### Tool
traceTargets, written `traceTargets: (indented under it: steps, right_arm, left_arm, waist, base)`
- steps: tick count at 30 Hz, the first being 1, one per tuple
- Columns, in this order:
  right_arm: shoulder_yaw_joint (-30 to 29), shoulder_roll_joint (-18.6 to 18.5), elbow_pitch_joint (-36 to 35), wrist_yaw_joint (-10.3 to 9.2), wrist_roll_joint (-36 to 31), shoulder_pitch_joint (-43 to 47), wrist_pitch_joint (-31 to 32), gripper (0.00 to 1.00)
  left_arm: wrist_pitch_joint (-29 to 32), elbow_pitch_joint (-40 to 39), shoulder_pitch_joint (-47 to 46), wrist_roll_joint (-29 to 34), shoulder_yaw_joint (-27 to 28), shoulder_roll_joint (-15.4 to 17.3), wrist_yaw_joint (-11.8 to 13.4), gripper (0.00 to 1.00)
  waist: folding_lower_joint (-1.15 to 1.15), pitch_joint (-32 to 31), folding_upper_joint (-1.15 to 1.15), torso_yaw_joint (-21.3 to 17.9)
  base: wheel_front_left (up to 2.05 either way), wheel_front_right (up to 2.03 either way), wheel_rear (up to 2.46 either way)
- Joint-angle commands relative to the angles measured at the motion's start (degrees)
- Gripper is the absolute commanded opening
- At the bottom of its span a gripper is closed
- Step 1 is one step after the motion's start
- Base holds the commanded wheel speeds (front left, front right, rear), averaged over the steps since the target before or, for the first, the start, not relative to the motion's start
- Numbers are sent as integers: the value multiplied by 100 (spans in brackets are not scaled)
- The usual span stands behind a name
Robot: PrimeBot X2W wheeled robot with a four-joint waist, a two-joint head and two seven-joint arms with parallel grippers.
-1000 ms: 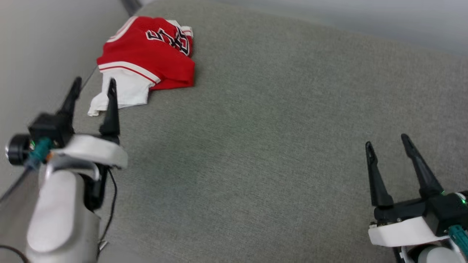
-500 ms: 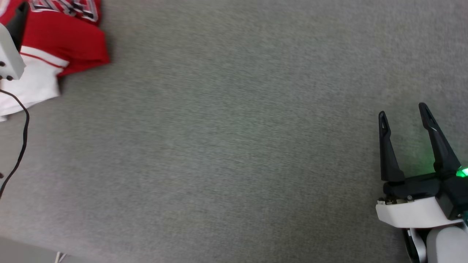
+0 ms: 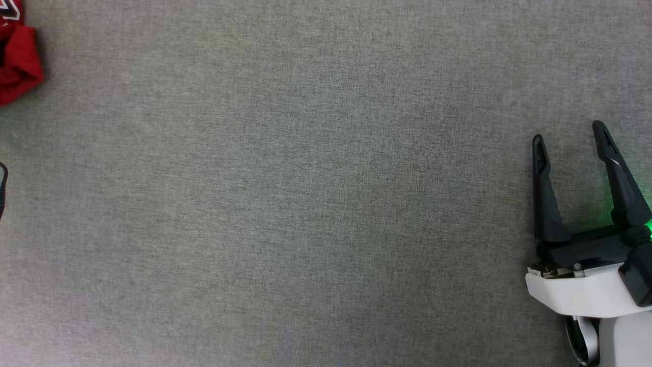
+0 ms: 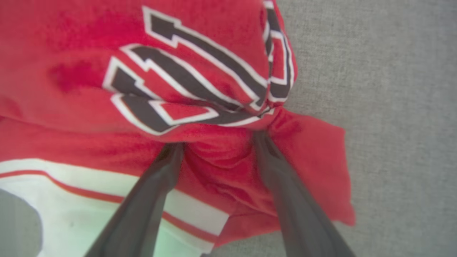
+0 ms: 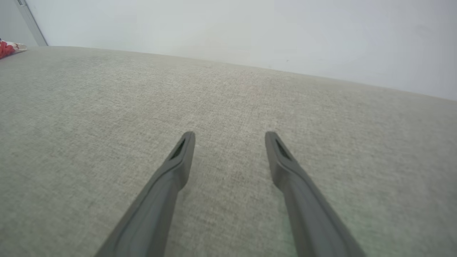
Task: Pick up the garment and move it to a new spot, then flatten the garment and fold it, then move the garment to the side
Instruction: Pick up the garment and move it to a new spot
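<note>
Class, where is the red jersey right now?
The red jersey lies crumpled on the grey surface at the head view's far upper left, with the open left gripper poking into its folds.

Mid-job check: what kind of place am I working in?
Likely an indoor folding station or lab: a wide grey fabric-covered surface, a plain pale wall behind it, a crumpled red jersey.
</note>
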Motion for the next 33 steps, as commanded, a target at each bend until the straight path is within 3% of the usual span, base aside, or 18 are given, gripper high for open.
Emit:
traceTargets:
  steps: [1,2,3,4,10,16,24,33]
  right_arm:
    - [-119,-43,209,-12,-42,44,71,100]
    - [-125,-44,210,-12,-54,51,72,100]
    - [-133,-44,217,-12,-64,55,73,100]
    - [-133,-44,230,-12,-77,61,73,100]
    - [28,-32,304,-8,-99,74,68,100]
    - [114,-25,429,-7,-13,118,46,100]
    - [192,-24,720,-8,247,202,33,100]
    - [162,-21,1095,-8,619,547,33,100]
  left_arm:
    - [127,178,85,-28,-230,-144,12,100]
    - [187,227,114,-55,-315,-169,12,100]
    - [243,273,141,-122,-370,-209,12,93]
    - [294,295,159,-209,-427,-270,12,0]
    - [-165,318,130,-298,-652,-132,5,0]
    - [-1452,239,-115,-91,-756,149,6,0]
    - [-2613,57,-277,256,-1220,265,6,0]
    - [-3243,-677,-437,554,-1894,-140,11,0]
  waist:
    - [0,73,0,-14]
    - [0,85,0,-6]
    - [0,89,0,6]
    - [0,81,0,26]
    - [0,-175,0,114]
    - [0,-758,0,146]
    - [0,-1651,0,64]
    - [0,-2876,0,-267]
  base:
    - [0,0,0]
    - [0,0,0]
    - [0,0,0]
    - [0,0,0]
    - [0,0,0]
    - [0,0,0]
    - [0,0,0]
    - [0,0,0]
